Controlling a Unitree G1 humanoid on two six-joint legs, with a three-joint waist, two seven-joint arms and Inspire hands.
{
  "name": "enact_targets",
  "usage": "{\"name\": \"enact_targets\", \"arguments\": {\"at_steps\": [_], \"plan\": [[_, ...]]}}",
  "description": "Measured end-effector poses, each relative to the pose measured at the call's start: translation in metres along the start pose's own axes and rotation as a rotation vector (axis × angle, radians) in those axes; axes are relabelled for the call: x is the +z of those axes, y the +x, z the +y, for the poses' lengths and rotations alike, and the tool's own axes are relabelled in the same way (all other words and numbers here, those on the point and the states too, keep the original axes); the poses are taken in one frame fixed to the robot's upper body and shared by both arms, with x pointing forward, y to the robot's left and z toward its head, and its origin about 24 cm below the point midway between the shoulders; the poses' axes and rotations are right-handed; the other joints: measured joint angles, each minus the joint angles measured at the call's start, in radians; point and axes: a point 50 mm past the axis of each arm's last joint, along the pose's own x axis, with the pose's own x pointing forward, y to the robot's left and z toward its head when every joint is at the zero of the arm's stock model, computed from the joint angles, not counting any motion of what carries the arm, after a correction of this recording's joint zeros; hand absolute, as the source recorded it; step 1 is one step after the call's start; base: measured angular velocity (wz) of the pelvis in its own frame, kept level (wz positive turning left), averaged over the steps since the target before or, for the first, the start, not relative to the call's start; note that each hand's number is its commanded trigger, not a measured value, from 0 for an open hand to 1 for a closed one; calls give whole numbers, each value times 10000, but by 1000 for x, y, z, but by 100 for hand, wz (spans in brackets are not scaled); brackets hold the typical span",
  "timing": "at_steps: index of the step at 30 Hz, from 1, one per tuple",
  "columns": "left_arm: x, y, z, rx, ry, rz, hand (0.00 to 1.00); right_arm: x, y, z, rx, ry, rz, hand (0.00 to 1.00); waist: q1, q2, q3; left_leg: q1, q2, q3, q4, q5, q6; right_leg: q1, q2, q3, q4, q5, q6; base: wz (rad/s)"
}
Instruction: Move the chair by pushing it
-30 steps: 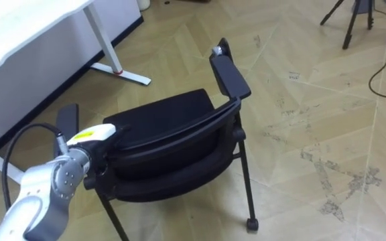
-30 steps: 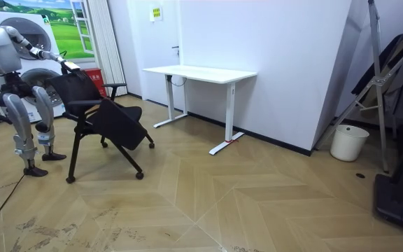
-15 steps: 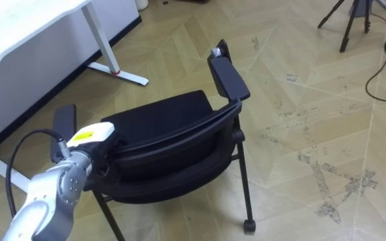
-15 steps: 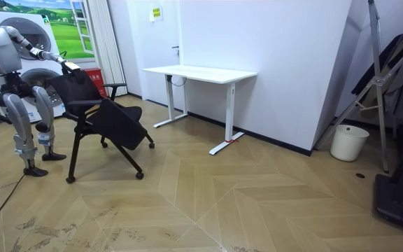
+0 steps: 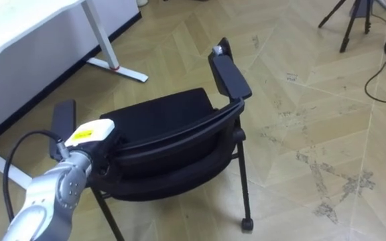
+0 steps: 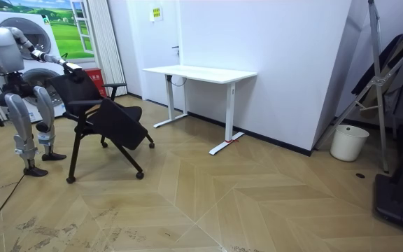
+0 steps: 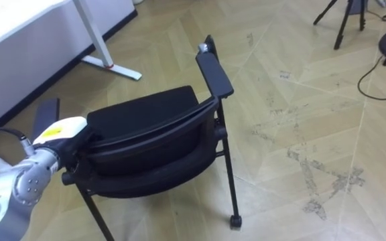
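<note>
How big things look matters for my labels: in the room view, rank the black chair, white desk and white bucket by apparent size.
White desk and black chair: about alike in extent, too close to rank; the chair seems nearer the camera.
White bucket: clearly smallest.

The white desk (image 5: 19,30) is standing ahead and to the left of the black chair (image 5: 159,130), its leg and floor foot (image 5: 129,75) closing off that side. Bare parquet floor (image 5: 293,80) is lying open ahead and to the right of the chair. A tripod (image 5: 348,27) is standing well apart at the far right, leaving a wide passage between.
</note>
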Motion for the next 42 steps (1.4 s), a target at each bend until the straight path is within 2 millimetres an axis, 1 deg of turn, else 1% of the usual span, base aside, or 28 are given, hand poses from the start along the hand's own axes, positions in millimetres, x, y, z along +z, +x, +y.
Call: {"name": "enact_targets", "arguments": {"at_steps": [2, 3, 4, 5, 6, 7, 8, 9, 11, 12, 14, 16, 17, 19, 20, 24, 26, 29, 31, 35, 39, 41, 42], "plan": [[2, -2, 1, 62, 92, -83, 100, 21, 1, -16, -601, -663, -755, 0, 91, -107, -13, 50, 7, 16, 1, 0, 0, -6, -7, -10, 81, 7, -11, -2], [2, -2, 1, 63, 113, -103, 100, 29, 0, -21, -780, -893, -1060, 0, 154, -134, -1, 64, 9, 45, 0, 0, 0, -17, -13, -6, 127, -3, -19, -12], [2, -2, 2, 77, 128, -128, 100, 45, -3, -30, -1156, -1301, -1730, 0, 256, -170, -1, 61, 22, 157, 4, 0, 0, -58, -16, 20, 140, -7, -24, -10], [3, -3, 4, 111, 171, -150, 100, 64, -7, -37, -1532, -1705, -2471, 0, 248, -224, -10, -27, 30, 194, 37, 0, 0, -100, -17, 0, 142, -8, -26, -6], [3, -3, 5, 146, 200, -165, 100, 73, -9, -39, -1704, -1928, -2798, 0, 253, -262, 7, -31, 31, 215, 53, 1, 0, -121, -15, 1, 141, -8, -27, 4], [4, -3, 7, 231, 284, -202, 100, 91, -13, -43, -2049, -2402, -3373, 0, 257, -342, 50, -37, 38, 232, 54, 0, 0, -143, -8, -3, 125, -8, -29, 3], [5, -3, 9, 302, 351, -270, 100, 106, -19, -47, -2398, -2878, -3948, 0, 283, -421, 59, -46, 33, 236, 55, 0, 0, -184, -7, -1, 121, -9, -30, 0], [5, -3, 9, 297, 397, -292, 100, 113, -22, -48, -2561, -3150, -4251, 0, 302, -449, 45, -52, 32, 237, 55, 0, 0, -188, -9, -2, 117, -11, -30, 0], [7, -3, 10, 307, 500, -402, 100, 140, -37, -51, -3112, -4074, -5311, 0, 457, -535, 5, -49, 19, 250, 56, 0, 0, -221, -21, 42, 142, -12, -27, -7], [8, -3, 11, 330, 528, -436, 100, 148, -42, -51, -3280, -4384, -5623, 0, 492, -550, -7, -73, 20, 251, 56, 1, 0, -268, -22, 55, 167, -12, -27, -6], [11, -3, 15, 479, 623, -609, 100, 173, -63, -49, -3806, -5234, -6795, 0, 543, -540, -27, -179, 25, 234, 63, 1, 1, -330, -21, 35, 231, -11, -28, 3], [12, -3, 15, 506, 704, -699, 100, 187, -77, -45, -4007, -5708, -7540, 0, 549, -564, -20, -171, 26, 216, 62, 1, 1, -308, -22, 2, 239, -9, -28, 3], [12, -3, 15, 488, 721, -731, 100, 195, -85, -41, -4075, -6018, -8002, 0, 623, -574, -25, -140, 25, 218, 59, 1, 0, -296, -22, 17, 272, -9, -28, 0], [13, -2, 15, 500, 767, -821, 100, 203, -96, -33, -4009, -6355, -8557, 0, 777, -574, -22, -100, 30, 238, 41, 1, 1, -296, -9, 92, 288, -8, -29, -9], [14, -2, 15, 550, 774, -871, 100, 207, -102, -28, -4034, -6727, -8864, 0, 795, -571, -20, -102, 29, 241, 41, 1, 1, -298, -9, 95, 287, -9, -28, -5], [15, -2, 15, 602, 822, -1010, 100, 216, -116, -21, -3949, -7106, -9473, 0, 916, -549, -8, -119, 26, 234, 48, 1, 1, -308, -14, 100, 285, -9, -28, -1], [17, -1, 15, 641, 860, -1138, 100, 220, -124, -16, -3858, -7496, -9737, 0, 1094, -544, -2, -121, 28, 236, 51, 1, 1, -338, -2, 165, 292, -9, -28, -7], [18, -1, 14, 666, 895, -1298, 100, 226, -130, -10, -3570, -8007, -10042, 0, 1299, -531, 11, -56, 35, 250, 49, 1, 1, -313, 14, 300, 294, -8, -29, -12], [19, -1, 14, 733, 933, -1427, 100, 230, -133, -7, -3475, -8182, -10215, 0, 1332, -522, 33, -66, 30, 248, 45, 1, 1, -316, 7, 300, 294, -8, -29, 0], [19, 0, 13, 844, 989, -1633, 100, 239, -141, 4, -3577, -9015, -10785, 0, 1386, -519, 43, -76, 59, 279, 51, 1, 1, -319, 9, 275, 292, -8, -29, 0], [21, 2, 15, 928, 1079, -1762, 100, 241, -145, 13, -3597, -9589, -11073, 0, 1433, -555, 65, -109, 56, 283, 50, 1, 1, -330, 16, 230, 291, -8, -29, 1], [24, 3, 17, 995, 1182, -1911, 100, 241, -145, 15, -3548, -9758, -11086, 0, 1590, -573, 64, -197, 44, 285, 48, 1, 1, -446, 16, 252, 334, -8, -30, 0], [25, 4, 18, 1020, 1208, -1963, 100, 242, -146, 15, -3557, -9774, -11101, 0, 1613, -581, 70, -221, 45, 281, 48, 1, 1, -477, 16, 249, 344, -7, -31, 0]]}}
